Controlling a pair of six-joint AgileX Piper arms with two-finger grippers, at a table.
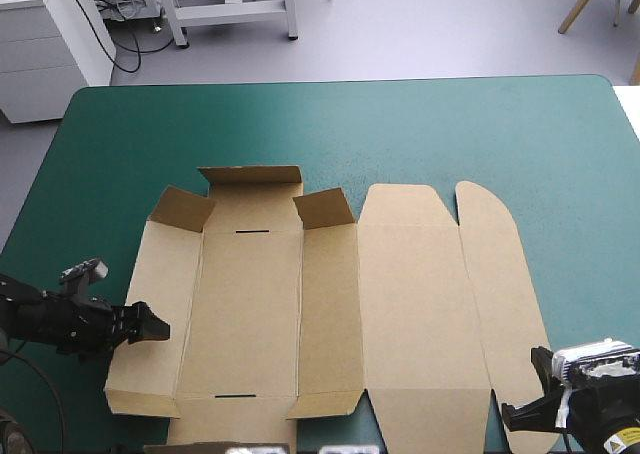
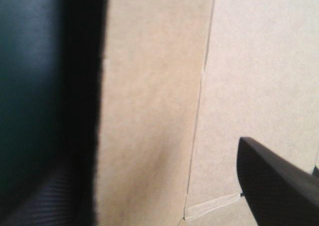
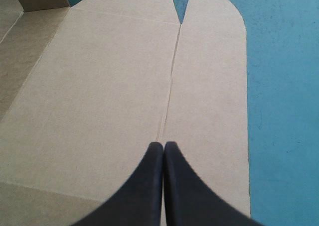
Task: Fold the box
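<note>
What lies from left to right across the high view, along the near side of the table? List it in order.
left gripper → box, a brown sheet spread flat with small flaps raised → right gripper

There is one teal-green cover [image 1: 500, 134] and on it one brown box [image 1: 400, 304], a single cut sheet. The sheet has five long panels side by side. Three flaps [image 1: 325, 207] stand raised at its far end. Two thin dark slots [image 1: 254, 232] mark the second panel from the left. There are two grippers, the left gripper [image 1: 158, 326] and the right gripper [image 1: 515, 414]. Each has two black fingers [image 3: 184, 191], four in all.
</note>
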